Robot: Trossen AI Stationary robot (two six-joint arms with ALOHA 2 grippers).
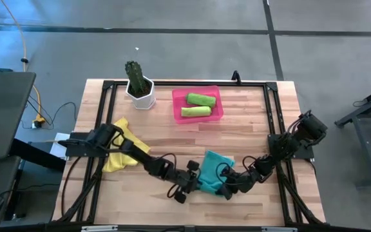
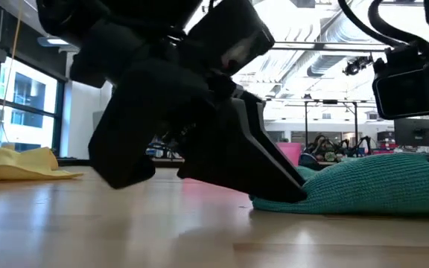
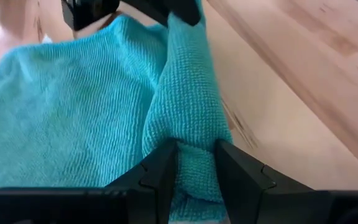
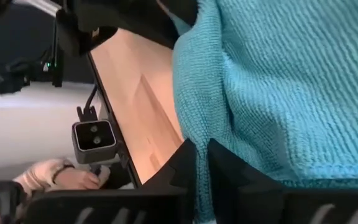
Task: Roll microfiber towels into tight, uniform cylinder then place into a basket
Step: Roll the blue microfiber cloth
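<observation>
- Teal microfiber towel point(image 1: 214, 169), count one, is lying near the front edge of the tabletop point(image 1: 250, 122), partly folded, with a thick fold running along one side.
- Left tool point(image 3: 196, 177) is pinching that fold between its fingers, jaws standing partly apart around the bunched cloth.
- Right tool point(image 4: 202, 165) is gripping a thin edge of the same towel, jaws nearly together on it.
- Both arms are meeting low over the front middle of the tabletop, one on each side of the teal towel.
- Yellow towel point(image 1: 122, 151), count one, is lying crumpled toward the left side, partly under the left arm.
- Lime green towels, count two, are sitting rolled side by side inside the pink basket point(image 1: 178, 106): one point(image 1: 201, 99) farther back, one point(image 1: 196, 111) nearer.
- Basket is standing at the back middle, beside a white pot with a cactus point(image 1: 139, 87).
- Bare wood is lying open between the basket and the teal towel, and along the right side.
</observation>
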